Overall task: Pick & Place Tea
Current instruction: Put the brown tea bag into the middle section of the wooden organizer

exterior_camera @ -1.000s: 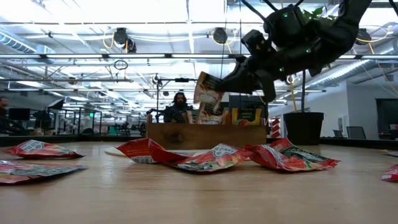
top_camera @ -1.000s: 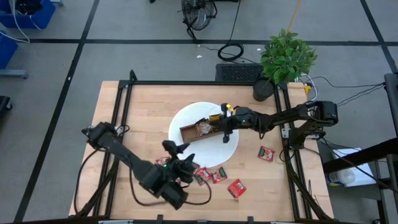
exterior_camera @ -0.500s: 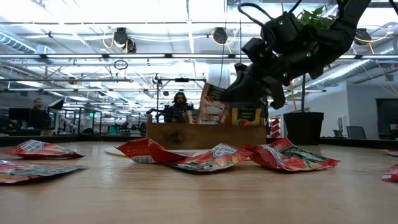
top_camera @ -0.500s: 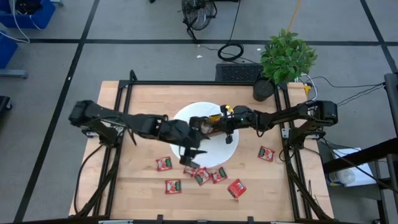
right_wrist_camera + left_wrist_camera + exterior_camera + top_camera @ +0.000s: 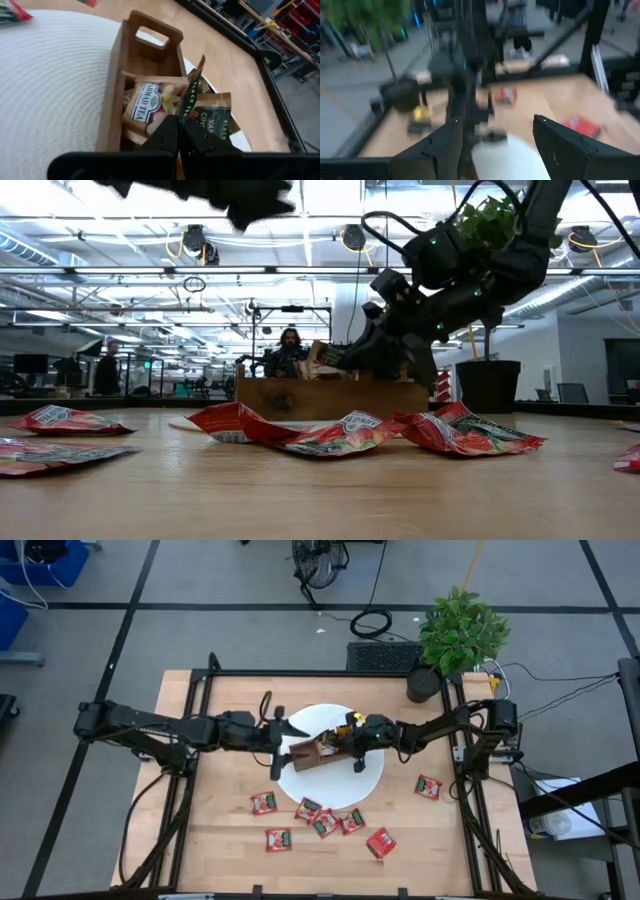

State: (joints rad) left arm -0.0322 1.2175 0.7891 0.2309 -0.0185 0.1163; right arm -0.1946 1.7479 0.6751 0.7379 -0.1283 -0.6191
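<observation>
Two matte-black jointed arms w/ black cables along the links. Left gripper (image 5: 287,728): two dark angular fingers (image 5: 570,145). Right gripper (image 5: 179,131): slim black fingers, small green LED on wrist housing.

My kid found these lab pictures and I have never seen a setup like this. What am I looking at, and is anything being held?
Two dark robot arms work over a wooden table. One picture looks straight down, one looks level across the tabletop, and two come from cameras on the arms' wrists.

A wooden tray sits on a round white mat. Loose red tea sachets lie on the table in front of it.

The right end effector is above the tray, shut on a tea sachet and holding it on edge over a compartment that already has sachets in it. The left end effector is open and empty, near the tray's other end.
</observation>
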